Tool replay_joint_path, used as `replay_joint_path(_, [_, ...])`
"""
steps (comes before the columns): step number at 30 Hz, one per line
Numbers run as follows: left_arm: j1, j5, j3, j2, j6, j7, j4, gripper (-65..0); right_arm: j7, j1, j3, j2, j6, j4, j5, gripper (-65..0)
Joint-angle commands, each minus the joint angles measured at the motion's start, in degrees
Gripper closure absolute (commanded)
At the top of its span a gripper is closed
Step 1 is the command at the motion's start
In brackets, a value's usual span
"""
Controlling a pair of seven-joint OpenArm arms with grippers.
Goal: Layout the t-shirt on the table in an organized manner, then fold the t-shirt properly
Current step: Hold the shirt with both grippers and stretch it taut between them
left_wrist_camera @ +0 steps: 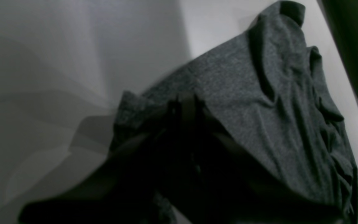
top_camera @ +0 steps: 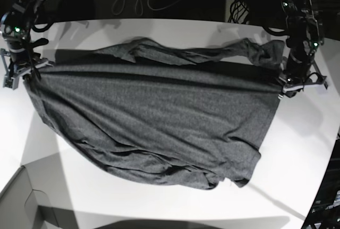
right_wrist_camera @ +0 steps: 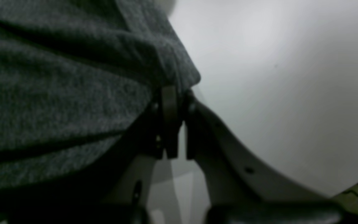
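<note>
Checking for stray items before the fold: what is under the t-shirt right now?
Only the white table shows around the t-shirt, which both grippers hold stretched by its edge. Its lower part drapes onto the tabletop; whatever lies beneath the cloth is covered.

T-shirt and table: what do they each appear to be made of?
The t-shirt: soft knit fabric, probably cotton, matte charcoal heather; speckled weave and loose drapes and wrinkles show it. The table: smooth, hard white surface, maybe laminate, with faint sheen and soft shadows.

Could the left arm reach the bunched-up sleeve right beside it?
Probably not yet: the left gripper is shut on the t-shirt, stretching it with the right gripper. The sleeve lies close, unblocked, but it must let go first.
</note>
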Motion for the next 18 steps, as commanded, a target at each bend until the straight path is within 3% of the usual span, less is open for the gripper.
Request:
replay_joint_path(1, [-0.5,-0.2,0.6,-0.7,-0.3,-1.0,0.8,-0.1,1.6,0.3,0.3,0.8,-0.3,1.0,0.2,0.0])
replay_joint_path(8, [-0.6,-0.1,1.3,-0.8,-0.3,-1.0,0.5,-0.1,1.4,0.8,0.2,0.9,-0.3,0.0,0.2,0.0])
replay_joint_path(18, [-1.8,-0.1,1.3,-0.8,-0.3,-1.0,-4.4,-0.1,1.7,2.6,0.3,3.7,-0.3,-4.4,0.1,0.0])
